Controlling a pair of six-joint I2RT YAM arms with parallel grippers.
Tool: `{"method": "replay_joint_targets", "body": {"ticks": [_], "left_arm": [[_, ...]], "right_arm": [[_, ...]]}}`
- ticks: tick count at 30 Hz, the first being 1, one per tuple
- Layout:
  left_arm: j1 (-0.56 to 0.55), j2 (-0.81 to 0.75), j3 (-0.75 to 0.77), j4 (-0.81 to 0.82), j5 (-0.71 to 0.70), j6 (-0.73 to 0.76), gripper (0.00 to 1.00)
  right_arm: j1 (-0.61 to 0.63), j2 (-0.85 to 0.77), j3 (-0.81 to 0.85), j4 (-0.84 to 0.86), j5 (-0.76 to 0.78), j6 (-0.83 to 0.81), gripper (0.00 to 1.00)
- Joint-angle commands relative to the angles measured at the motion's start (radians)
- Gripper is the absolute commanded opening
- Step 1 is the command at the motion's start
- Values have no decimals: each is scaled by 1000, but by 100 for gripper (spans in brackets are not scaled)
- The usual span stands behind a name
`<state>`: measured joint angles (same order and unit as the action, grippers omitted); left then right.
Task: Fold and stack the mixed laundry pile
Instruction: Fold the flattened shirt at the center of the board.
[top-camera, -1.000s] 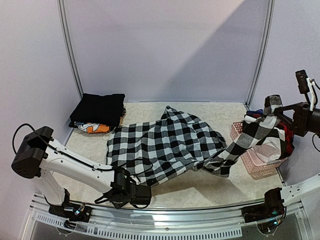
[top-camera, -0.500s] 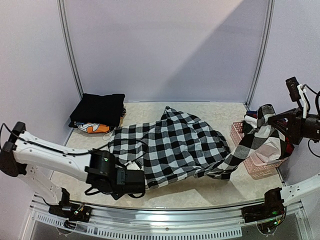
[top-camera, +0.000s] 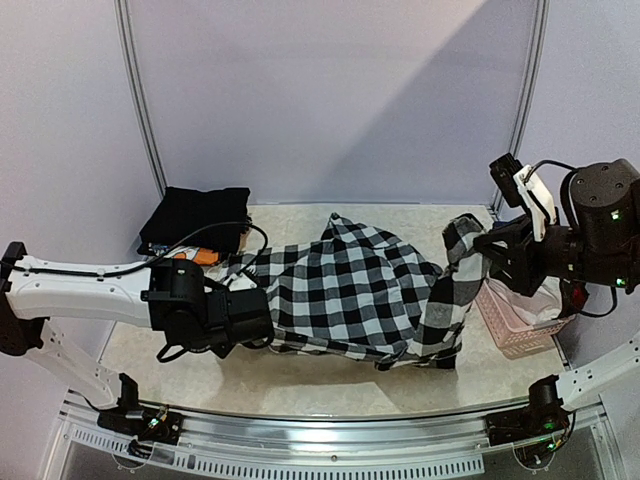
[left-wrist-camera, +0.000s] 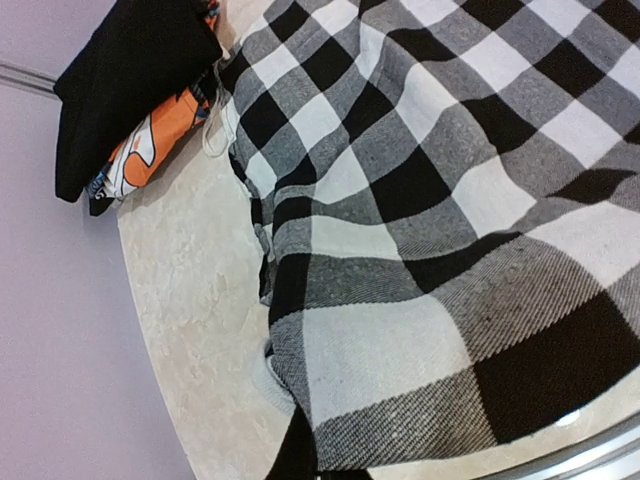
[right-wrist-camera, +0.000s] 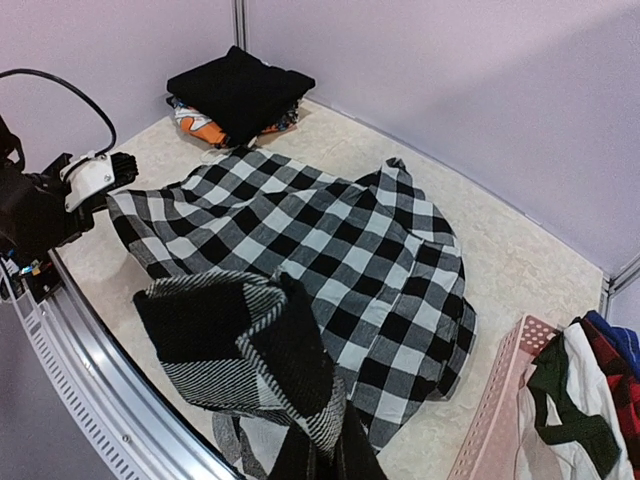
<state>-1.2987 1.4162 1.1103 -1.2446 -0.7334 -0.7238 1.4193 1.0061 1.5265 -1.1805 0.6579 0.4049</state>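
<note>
top: left hand (top-camera: 260, 314) clamped tight on checked garment (top-camera: 350, 290) corner, right hand (top-camera: 484, 250) pinching its other end aloft | left wrist: it spreads ahead over tabletop (left-wrist-camera: 190, 300) | right wrist: it hangs bunched at the hand, pink basket (right-wrist-camera: 500, 400) to its right

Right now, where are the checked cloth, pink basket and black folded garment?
checked cloth (top-camera: 350, 285), top view, middle.
pink basket (right-wrist-camera: 492, 405), right wrist view, side wall.
black folded garment (top-camera: 198, 213), top view, top face.
</note>
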Motion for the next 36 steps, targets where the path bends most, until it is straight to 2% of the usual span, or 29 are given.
{"method": "replay_joint_targets", "body": {"ticks": [1,6,11,14,18,23,29,36], "left_arm": [[76,-13,-46,122,40,44,0],[111,27,-53,163,84,73,0],[178,24,-87,192,102,80,0],[210,16,-118,224,129,86,0],[236,26,-140,251,145,90,0],[277,45,-161,259,140,91,0],[321,53,-191,258,147,91,1],[369,38,-217,295,179,97,3]], "right_arm": [[0,-20,-7,121,117,-68,0],[-1,-38,-41,265,196,-168,0],[-38,2,-54,402,186,-344,0],[-146,49,-37,432,94,-411,0],[-385,150,-16,471,-95,-451,0],[-561,270,31,524,-267,-502,0],[-686,466,245,505,-546,-628,0],[-754,767,622,365,-629,-754,0]]}}
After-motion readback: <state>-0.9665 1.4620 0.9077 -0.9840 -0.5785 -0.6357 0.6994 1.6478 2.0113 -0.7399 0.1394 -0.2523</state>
